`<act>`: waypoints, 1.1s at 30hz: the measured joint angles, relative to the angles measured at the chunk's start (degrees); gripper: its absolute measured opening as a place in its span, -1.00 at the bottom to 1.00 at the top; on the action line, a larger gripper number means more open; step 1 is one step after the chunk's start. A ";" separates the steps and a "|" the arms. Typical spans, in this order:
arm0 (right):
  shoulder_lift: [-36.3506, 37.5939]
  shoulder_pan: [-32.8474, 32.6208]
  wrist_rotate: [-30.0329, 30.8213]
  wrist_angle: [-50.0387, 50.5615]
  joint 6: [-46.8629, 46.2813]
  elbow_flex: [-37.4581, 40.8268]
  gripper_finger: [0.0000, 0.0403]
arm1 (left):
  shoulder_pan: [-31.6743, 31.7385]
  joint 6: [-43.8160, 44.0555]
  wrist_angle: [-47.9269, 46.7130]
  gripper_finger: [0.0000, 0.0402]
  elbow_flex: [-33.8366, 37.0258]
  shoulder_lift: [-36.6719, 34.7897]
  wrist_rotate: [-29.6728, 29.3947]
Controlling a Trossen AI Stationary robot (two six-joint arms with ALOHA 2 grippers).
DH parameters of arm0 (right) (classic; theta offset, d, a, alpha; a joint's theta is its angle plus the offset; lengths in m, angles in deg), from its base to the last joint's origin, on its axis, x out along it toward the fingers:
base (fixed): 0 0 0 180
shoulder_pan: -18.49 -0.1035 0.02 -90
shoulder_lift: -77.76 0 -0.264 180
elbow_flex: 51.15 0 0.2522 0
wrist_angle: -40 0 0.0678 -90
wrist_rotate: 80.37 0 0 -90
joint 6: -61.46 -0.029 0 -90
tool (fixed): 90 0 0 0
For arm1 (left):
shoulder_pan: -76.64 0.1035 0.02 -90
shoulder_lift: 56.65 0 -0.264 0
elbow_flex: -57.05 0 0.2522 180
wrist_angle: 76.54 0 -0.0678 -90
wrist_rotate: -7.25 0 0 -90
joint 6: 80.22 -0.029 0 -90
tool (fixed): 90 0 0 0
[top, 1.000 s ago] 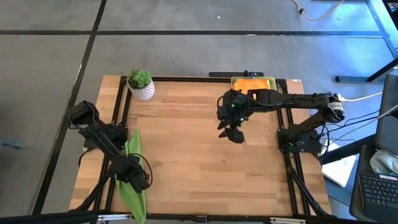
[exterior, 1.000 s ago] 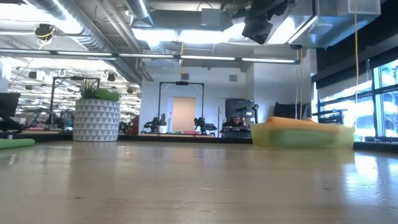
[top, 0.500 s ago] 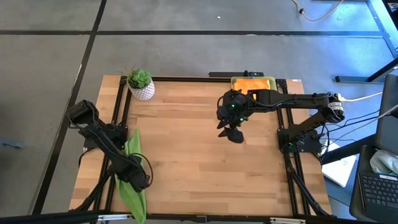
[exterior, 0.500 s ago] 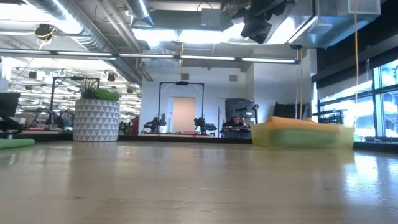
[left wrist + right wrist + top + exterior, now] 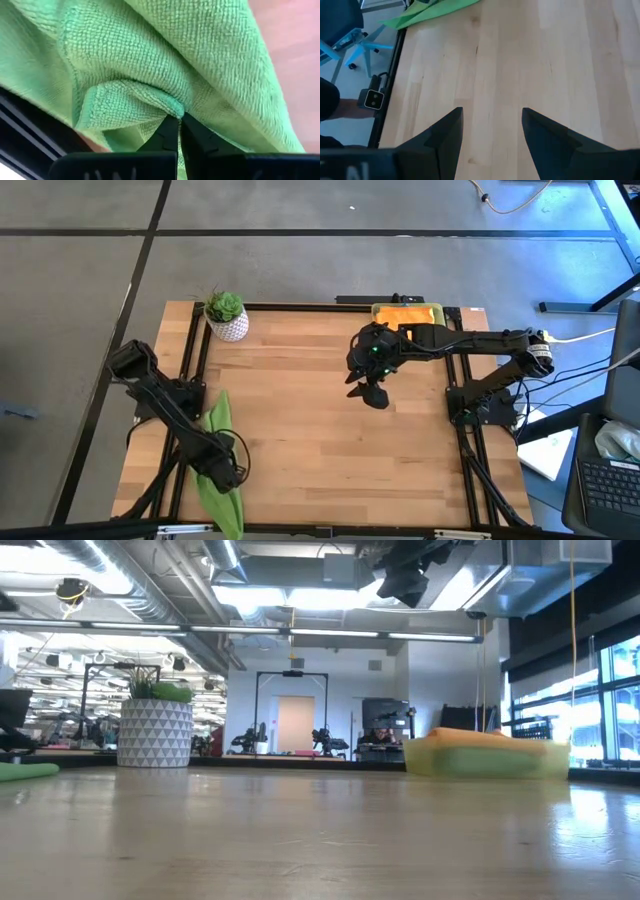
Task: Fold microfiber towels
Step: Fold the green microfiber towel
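The folding had barely begun. At the lower left of the high view the left gripper [image 5: 228, 477] was pressed together on a pinch of the lime green towel [image 5: 217, 465], which lay bunched in a long strip on the left part of the table, its lower end over the front edge; the left wrist view showed the dark fingertips [image 5: 172, 131] closed on a fold of its hem. The right gripper [image 5: 368, 392] hovered above the bare middle of the table with its fingers spread, holding nothing. At the upper right, the yellow tray [image 5: 380, 310] held an orange towel [image 5: 408, 314]; whether more towels lay beneath it could not be told. No towel appeared spread flat or neatly folded, so nearly all the work seemed left.
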 joint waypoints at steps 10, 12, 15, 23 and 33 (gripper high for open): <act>0.00 0.00 0.21 -0.08 1.02 0.02 0.01 | 3.02 1.39 -10.46 -1.00 -6.69 -4.09 -9.36; 0.00 0.00 0.55 -0.17 1.14 0.02 0.01 | 4.95 -0.75 -10.60 -1.00 -7.29 -4.21 -10.65; 0.00 0.01 0.81 -0.21 1.11 0.02 0.01 | 7.60 -5.18 -9.57 -1.00 -7.42 -4.14 -11.07; 0.00 0.01 0.79 -0.20 -0.70 0.02 0.01 | 18.25 -17.16 -6.36 -1.00 -7.44 -4.03 -17.60; 0.04 -0.69 0.45 -1.61 -14.24 5.33 0.01 | 36.66 -27.28 6.85 -0.98 -7.46 -4.03 -28.64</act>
